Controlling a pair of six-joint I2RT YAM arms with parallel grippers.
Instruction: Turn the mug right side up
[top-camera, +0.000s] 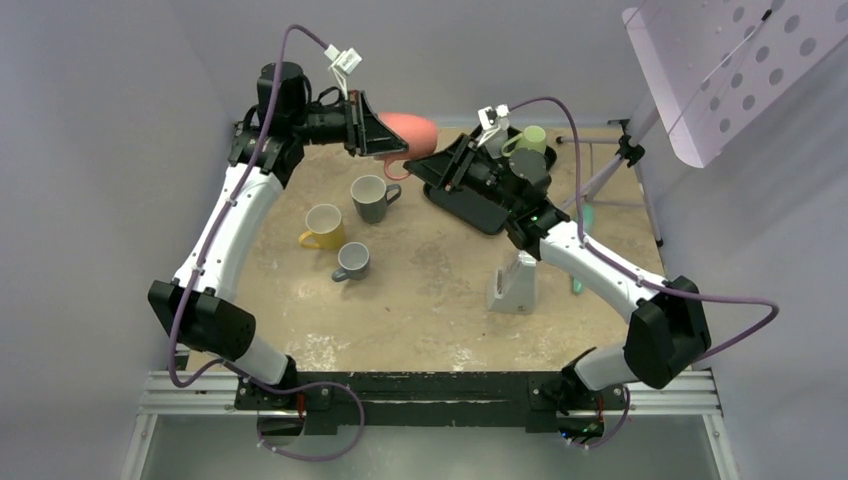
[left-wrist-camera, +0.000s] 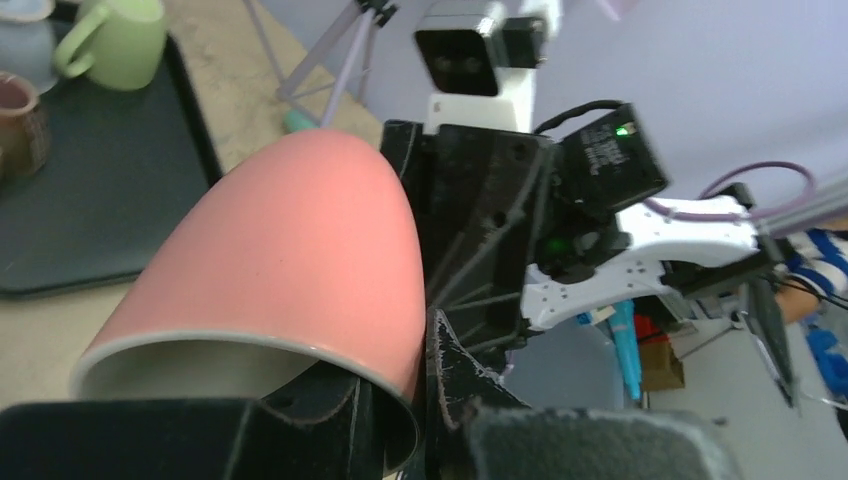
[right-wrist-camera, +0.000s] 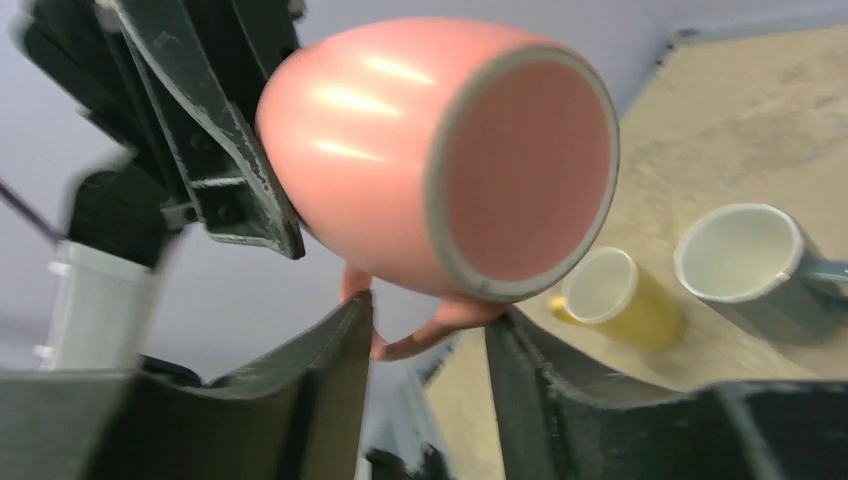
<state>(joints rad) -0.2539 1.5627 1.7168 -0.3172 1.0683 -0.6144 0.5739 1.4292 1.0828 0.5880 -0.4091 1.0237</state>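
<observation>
Two white-and-black robot arms meet over the far edge of a sandy, speckled bench (top-camera: 440, 310), near its middle. The glossy salmon-pink ceramic mug (top-camera: 415, 130) is held in the air there, lying on its side, neither upside down nor upright. Its mouth faces the left arm and its flat base faces the right arm. The left gripper (top-camera: 377, 137) is clamped on the mug's rim, with one black finger inside the mouth and the other against the outer wall. The right gripper (right-wrist-camera: 430, 400) is at the mug's underside, where the curved handle hangs down. Its jaws stand partly apart with the handle between them (the wrist view does not show whether they press on it, so I cannot tell if it grips). On the bench below and towards the left edge stand three upright mugs: a dark grey ceramic mug (top-camera: 372, 197) nearest the far edge, a yellow ceramic mug (top-camera: 322, 227) just beside it, and a smaller blue-grey mug (top-camera: 352, 260) closer to the near edge. A flat black tray (left-wrist-camera: 110, 190) lies near the far right corner with a pale green mug (left-wrist-camera: 115, 35) standing upright on it. A small grey metal stand (top-camera: 515, 283) sits right of the bench's middle.
</observation>
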